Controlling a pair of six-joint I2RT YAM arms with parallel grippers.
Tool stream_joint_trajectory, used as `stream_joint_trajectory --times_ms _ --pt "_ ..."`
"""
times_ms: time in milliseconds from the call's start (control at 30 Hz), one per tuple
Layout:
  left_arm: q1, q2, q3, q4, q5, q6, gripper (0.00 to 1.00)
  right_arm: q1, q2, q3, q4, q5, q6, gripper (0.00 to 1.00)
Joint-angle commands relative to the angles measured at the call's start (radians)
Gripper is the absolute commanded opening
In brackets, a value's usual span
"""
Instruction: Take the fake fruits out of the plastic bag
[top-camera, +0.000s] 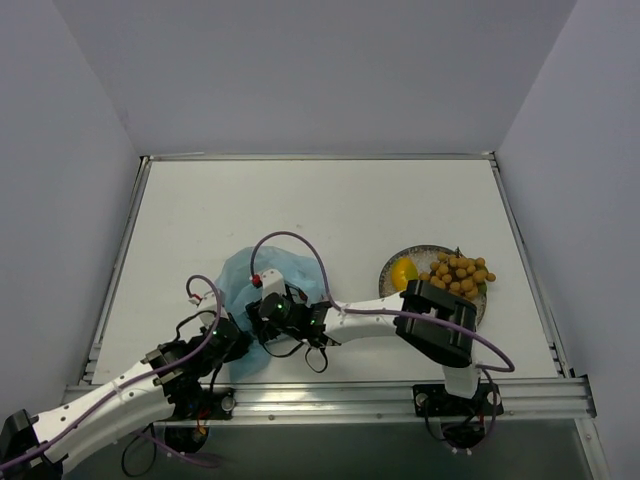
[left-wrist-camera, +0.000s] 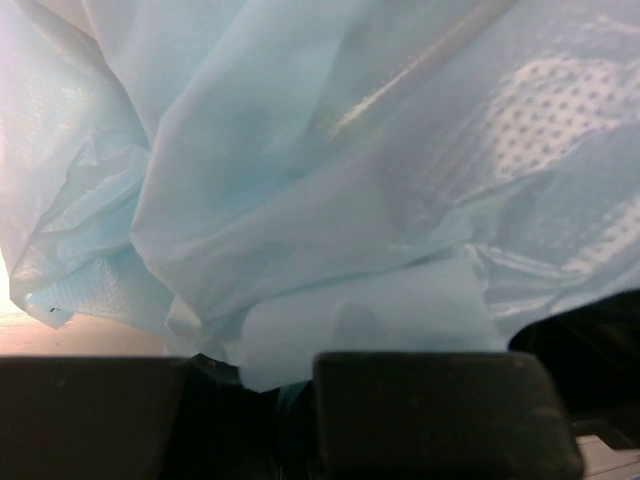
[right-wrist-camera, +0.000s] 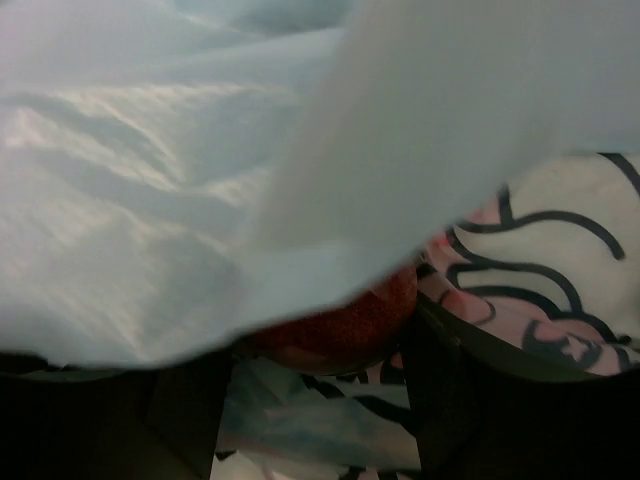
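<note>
Plastic bag (top-camera: 243, 280), crinkly light blue, at front-left of table (top-camera: 330, 205); white panel (right-wrist-camera: 565, 245) with pink print and dark looping lettering, cropped, illegible. Small dark red fruit (right-wrist-camera: 340, 322) half hidden under a bag fold, between the parted fingers of the right gripper (right-wrist-camera: 318, 365), grasp not determinable. Left gripper (left-wrist-camera: 255, 400) clenched on a bag fold; mango (top-camera: 404, 272) and orange-tan ball bunch (top-camera: 460, 275) on plate (top-camera: 432, 251), side by side.
</note>
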Motion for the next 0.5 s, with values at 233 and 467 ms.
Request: stream_joint_trajectory --times_ms 233,467 --pt "-0.005 -0.015 0.025 0.049 -0.034 0.015 0.02 0.011 -0.225 -0.076 0.077 0.044 -0.036 0.39" --pt "-0.004 -0.022 0.076 0.106 -0.07 0.072 0.02 0.007 -0.384 -0.136 0.05 -0.001 -0.037 0.38"
